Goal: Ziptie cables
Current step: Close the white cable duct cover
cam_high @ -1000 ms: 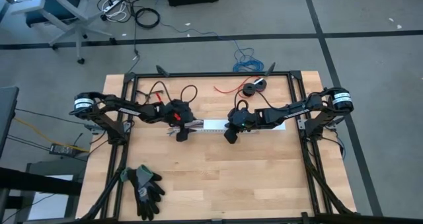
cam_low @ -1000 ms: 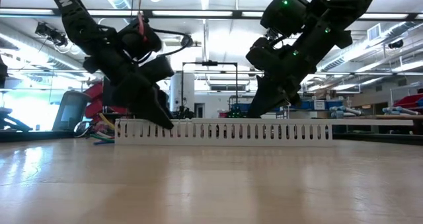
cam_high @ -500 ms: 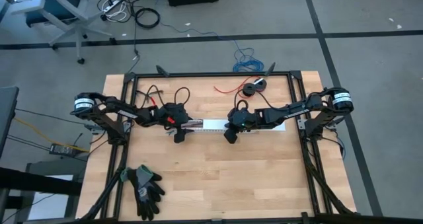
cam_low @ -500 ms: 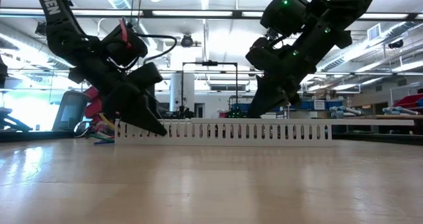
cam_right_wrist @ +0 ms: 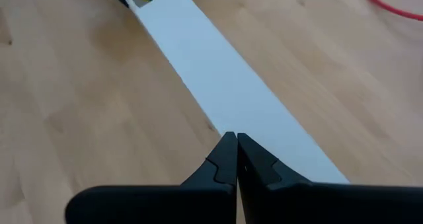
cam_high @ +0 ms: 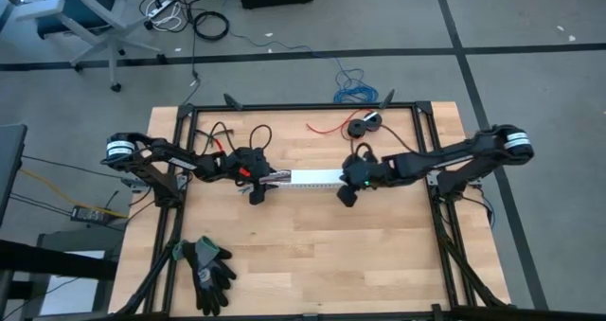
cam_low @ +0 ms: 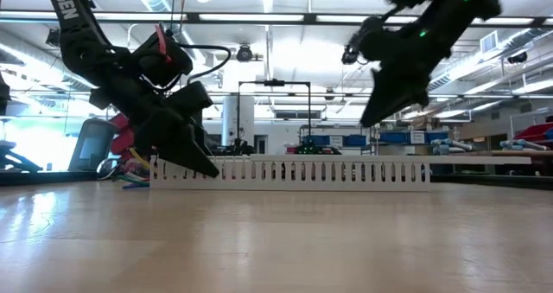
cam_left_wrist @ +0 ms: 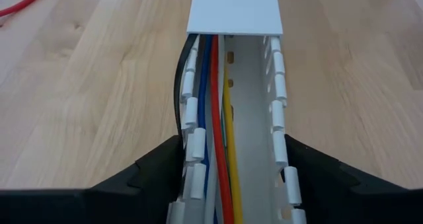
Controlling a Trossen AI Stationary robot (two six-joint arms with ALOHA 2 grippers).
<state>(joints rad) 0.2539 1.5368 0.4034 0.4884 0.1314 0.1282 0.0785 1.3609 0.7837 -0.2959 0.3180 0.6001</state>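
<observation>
Cables (cam_left_wrist: 218,145): blue, red and yellow strands, with a dark one at the edge, lie side by side inside a white slotted cable duct (cam_left_wrist: 274,105), running lengthwise and passing under the flat white duct cover (cam_left_wrist: 236,9) that closes the far stretch. The left gripper (cam_left_wrist: 228,184) straddles the open end of the duct, one dark finger (cam_left_wrist: 155,168) outside each slotted wall, fingers spread wide with the duct and the cables between them; whether the fingers press on the walls cannot be told. In the high view this left gripper (cam_high: 258,181) sits at the duct's left end on the wooden table (cam_high: 312,255). The right gripper (cam_right_wrist: 236,159) is above the covered stretch, its fingers pressed together and holding nothing; in the low view the right gripper (cam_low: 378,111) hangs clear above the duct. Beyond the duct, near the table's far edge, lies a red wire (cam_high: 327,127) with a black spool (cam_high: 363,126). A pair of dark gloves (cam_high: 208,269) rests at the near left corner.
</observation>
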